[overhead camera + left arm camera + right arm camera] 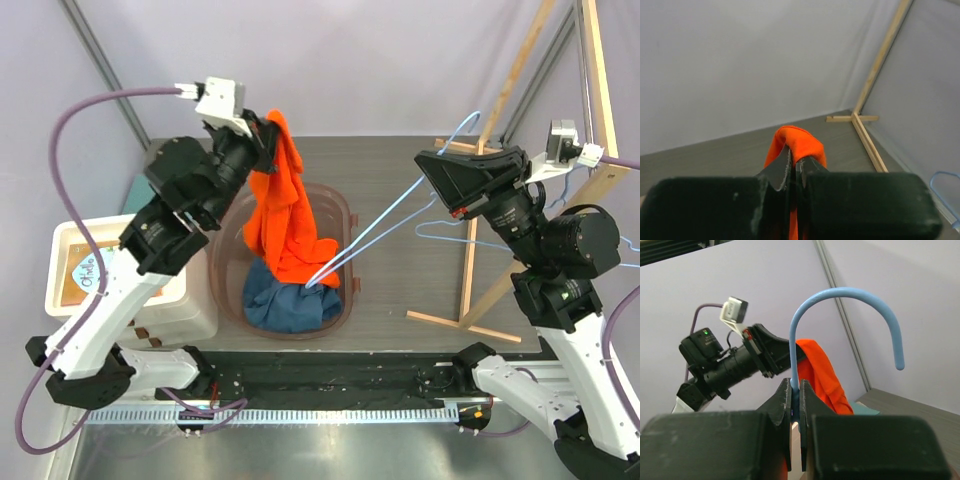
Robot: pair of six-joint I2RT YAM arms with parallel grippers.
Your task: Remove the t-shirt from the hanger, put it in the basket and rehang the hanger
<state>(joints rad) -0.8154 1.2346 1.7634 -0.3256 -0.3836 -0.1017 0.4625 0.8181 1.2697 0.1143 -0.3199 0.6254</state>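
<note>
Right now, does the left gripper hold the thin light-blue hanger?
No, the left gripper pinches the orange fabric t-shirt; the right gripper holds the hanger.

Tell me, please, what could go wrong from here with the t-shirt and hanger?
The far end of the light blue hanger looks free in front of the orange t-shirt over the basket; swinging back might snag it.
The left gripper pinches only a small fold, which could slip.
The right gripper holds the thin hook neck, so the hanger may twist.
</note>
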